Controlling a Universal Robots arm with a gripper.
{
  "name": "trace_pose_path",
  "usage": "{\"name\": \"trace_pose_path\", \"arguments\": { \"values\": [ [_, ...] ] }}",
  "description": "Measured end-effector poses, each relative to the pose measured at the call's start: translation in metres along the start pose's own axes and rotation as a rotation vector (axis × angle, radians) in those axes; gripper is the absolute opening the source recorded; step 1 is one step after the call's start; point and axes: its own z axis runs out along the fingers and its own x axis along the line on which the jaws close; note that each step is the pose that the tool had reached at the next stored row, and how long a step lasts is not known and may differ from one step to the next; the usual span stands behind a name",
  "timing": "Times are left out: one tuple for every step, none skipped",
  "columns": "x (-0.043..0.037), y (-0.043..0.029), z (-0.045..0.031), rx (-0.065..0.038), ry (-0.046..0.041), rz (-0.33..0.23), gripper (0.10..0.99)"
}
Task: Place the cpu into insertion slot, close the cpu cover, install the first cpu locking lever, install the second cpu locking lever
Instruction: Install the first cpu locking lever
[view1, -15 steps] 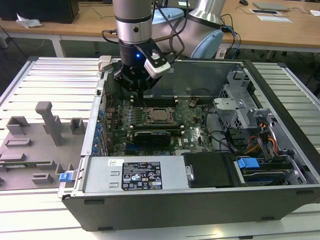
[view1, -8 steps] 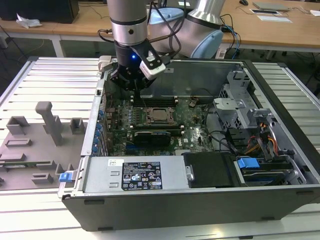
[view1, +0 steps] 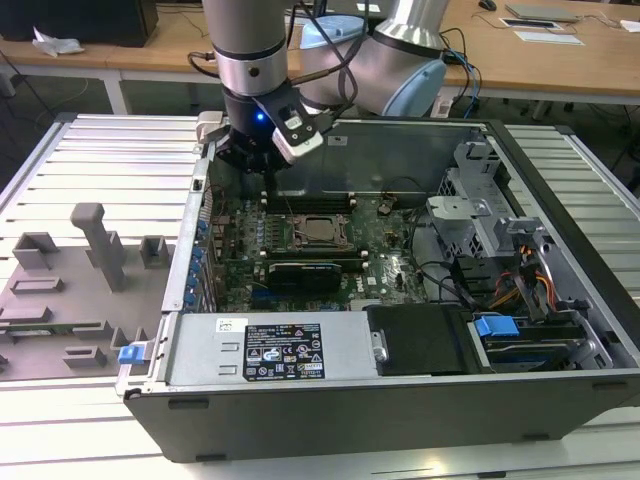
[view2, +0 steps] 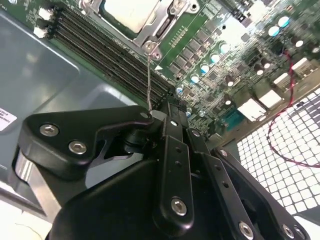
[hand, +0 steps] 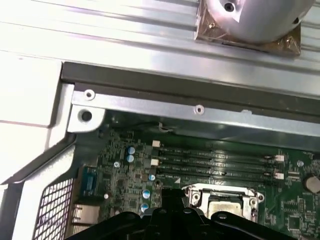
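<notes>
Second wrist view — the cpu (view2: 131, 12) runs off the picture's edge, a large part still showing. A thin metal rod (view2: 149, 75) runs from beside the cpu and its lower end is lost behind the gripper (view2: 167, 107). Exterior view — the cpu cover (view1: 301, 233) is too small to tell latched or loose.
</notes>
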Motion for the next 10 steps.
{"name": "trace_pose_path", "arguments": {
  "values": [
    [0.0001, -0.0003, 0.0013, -0.012, -0.0014, 0.001, 0.106],
    [0.0002, -0.0004, 0.0020, -0.019, -0.0022, 0.002, 0.106],
    [0.0001, -0.0004, 0.0025, -0.023, -0.0028, 0.002, 0.106],
    [-0.0004, -0.0006, 0.0030, -0.025, -0.0029, 0.002, 0.106],
    [-0.0011, -0.0007, 0.0033, -0.026, -0.0030, 0.002, 0.106],
    [-0.0026, -0.0010, 0.0037, -0.026, -0.0031, 0.002, 0.106],
    [-0.0037, -0.0011, 0.0040, -0.026, -0.0031, 0.002, 0.106],
    [-0.0056, -0.0014, 0.0045, -0.026, -0.0031, 0.002, 0.106],
    [-0.0070, -0.0016, 0.0047, -0.026, -0.0031, 0.002, 0.106],
    [-0.0086, -0.0019, 0.0050, -0.026, -0.0030, 0.002, 0.106]
  ]
}}
